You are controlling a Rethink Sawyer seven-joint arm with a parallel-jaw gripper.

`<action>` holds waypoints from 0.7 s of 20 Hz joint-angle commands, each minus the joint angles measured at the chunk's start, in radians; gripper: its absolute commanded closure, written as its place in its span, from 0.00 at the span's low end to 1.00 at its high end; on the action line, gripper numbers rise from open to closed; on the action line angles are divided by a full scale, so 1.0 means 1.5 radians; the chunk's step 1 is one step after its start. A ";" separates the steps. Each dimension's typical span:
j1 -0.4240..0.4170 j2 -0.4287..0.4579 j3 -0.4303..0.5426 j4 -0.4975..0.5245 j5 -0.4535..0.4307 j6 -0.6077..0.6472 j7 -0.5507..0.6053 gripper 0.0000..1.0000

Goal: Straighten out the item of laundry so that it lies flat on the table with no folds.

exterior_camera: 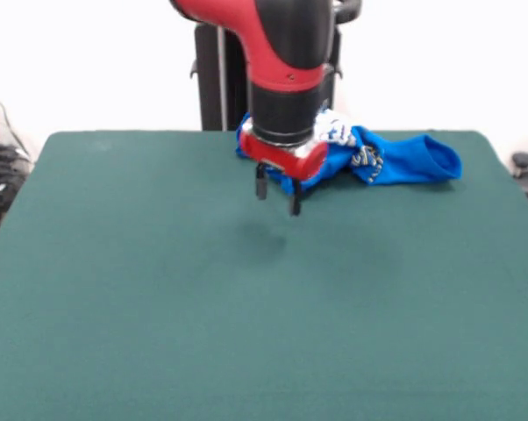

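Crumpled T-shirt (396, 162), lettering seemingly unreadable.

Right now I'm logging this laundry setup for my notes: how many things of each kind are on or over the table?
Blue T-shirts, crumpled at the far edge: 1
Green tables: 1
Grippers, open and empty, above the cloth: 1
Total: 3

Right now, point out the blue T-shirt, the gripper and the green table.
T-shirt (404, 162), front view, on its bunched blue sleeve.
Gripper (277, 195), front view, midway between its fingertips.
Table (203, 333), front view, on bare green cloth.
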 commanded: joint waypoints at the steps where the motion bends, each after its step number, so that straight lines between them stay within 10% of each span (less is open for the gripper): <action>1: 0.043 -0.001 0.022 -0.007 0.055 0.131 0.213 0.00; 14: -0.024 0.006 0.097 0.119 0.036 -0.031 0.147 0.00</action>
